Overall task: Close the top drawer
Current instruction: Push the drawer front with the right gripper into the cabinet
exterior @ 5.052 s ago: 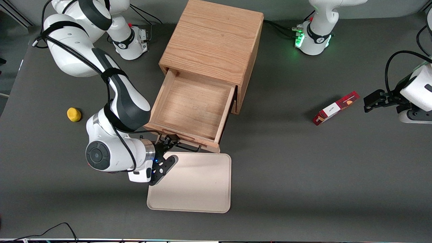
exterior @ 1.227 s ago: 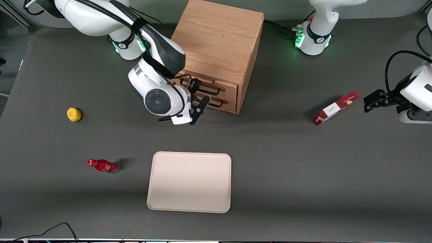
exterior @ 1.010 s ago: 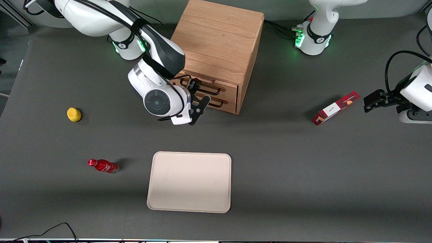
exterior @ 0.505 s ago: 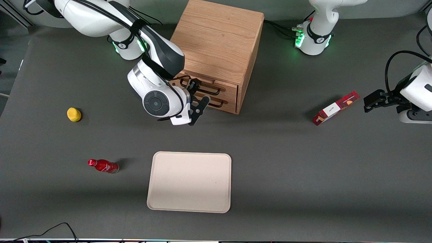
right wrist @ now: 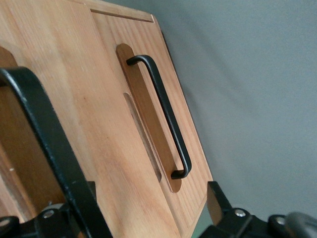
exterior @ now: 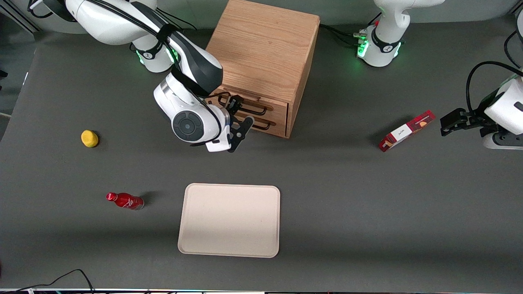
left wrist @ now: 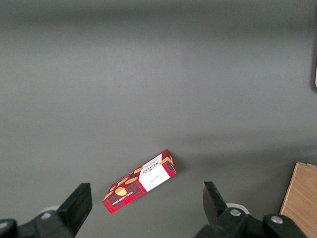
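The top drawer (exterior: 278,107) of the wooden cabinet (exterior: 261,49) sits pushed in, its front flush with the lower drawer's front under it. Its black wire handle (exterior: 245,107) runs across the front. My right gripper (exterior: 240,113) hangs open right in front of the drawer fronts, with one finger by the top handle and the other lower, nearer the front camera. In the right wrist view the top handle (right wrist: 44,144) passes close by one finger, the lower drawer's handle (right wrist: 163,114) lies farther along the wood, and the gripper (right wrist: 148,220) holds nothing.
A beige tray (exterior: 229,220) lies nearer the front camera than the cabinet. A red bottle (exterior: 124,201) and a yellow fruit (exterior: 89,138) lie toward the working arm's end. A red box (exterior: 406,130) (left wrist: 140,181) lies toward the parked arm's end.
Five seconds ago the top drawer stood pulled out over the tray; now it is pushed in. Over the last second the wrist has only drifted slightly, with the gripper staying at the drawer front.
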Robot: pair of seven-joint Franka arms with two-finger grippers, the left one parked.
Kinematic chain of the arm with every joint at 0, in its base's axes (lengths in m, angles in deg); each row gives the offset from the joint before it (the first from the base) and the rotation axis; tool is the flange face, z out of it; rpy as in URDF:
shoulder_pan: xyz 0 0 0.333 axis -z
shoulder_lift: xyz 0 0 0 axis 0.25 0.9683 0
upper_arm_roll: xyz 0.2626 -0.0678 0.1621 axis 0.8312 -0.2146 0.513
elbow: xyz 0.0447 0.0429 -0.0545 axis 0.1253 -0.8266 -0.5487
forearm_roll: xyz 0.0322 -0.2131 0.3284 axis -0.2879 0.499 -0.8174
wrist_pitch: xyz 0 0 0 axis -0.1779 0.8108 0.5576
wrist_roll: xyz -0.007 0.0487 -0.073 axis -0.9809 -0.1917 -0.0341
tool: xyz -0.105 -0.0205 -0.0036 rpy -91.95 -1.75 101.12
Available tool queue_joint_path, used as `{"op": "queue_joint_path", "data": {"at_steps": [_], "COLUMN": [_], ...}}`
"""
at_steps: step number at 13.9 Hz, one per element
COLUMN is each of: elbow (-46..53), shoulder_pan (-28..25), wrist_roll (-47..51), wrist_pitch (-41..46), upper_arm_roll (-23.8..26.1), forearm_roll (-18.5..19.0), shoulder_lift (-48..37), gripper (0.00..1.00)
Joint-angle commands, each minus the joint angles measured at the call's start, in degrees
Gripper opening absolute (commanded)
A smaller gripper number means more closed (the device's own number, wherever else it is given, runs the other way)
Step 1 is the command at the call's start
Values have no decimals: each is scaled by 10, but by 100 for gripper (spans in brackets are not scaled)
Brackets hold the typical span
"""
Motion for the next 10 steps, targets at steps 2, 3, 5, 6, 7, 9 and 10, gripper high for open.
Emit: {"op": "queue_joint_path", "data": {"at_steps": [2, 3, 5, 6, 7, 9, 10], "elbow": [29, 32, 33, 33, 33, 32, 33], "shoulder_pan": [-3, -3, -3, -3, -4, -4, -4], "wrist_roll": [-7, -7, -5, -3, 1, 6, 7], "wrist_pitch": [17, 17, 19, 19, 21, 25, 25], "upper_arm_roll": [-11, -13, -14, -13, -11, -9, -9], "forearm_roll": [-64, -65, -65, -65, -65, -65, -65], "shoulder_lift": [-11, -11, -11, -11, -11, -13, -13], "gripper": [100, 100, 100, 100, 100, 100, 100]}}
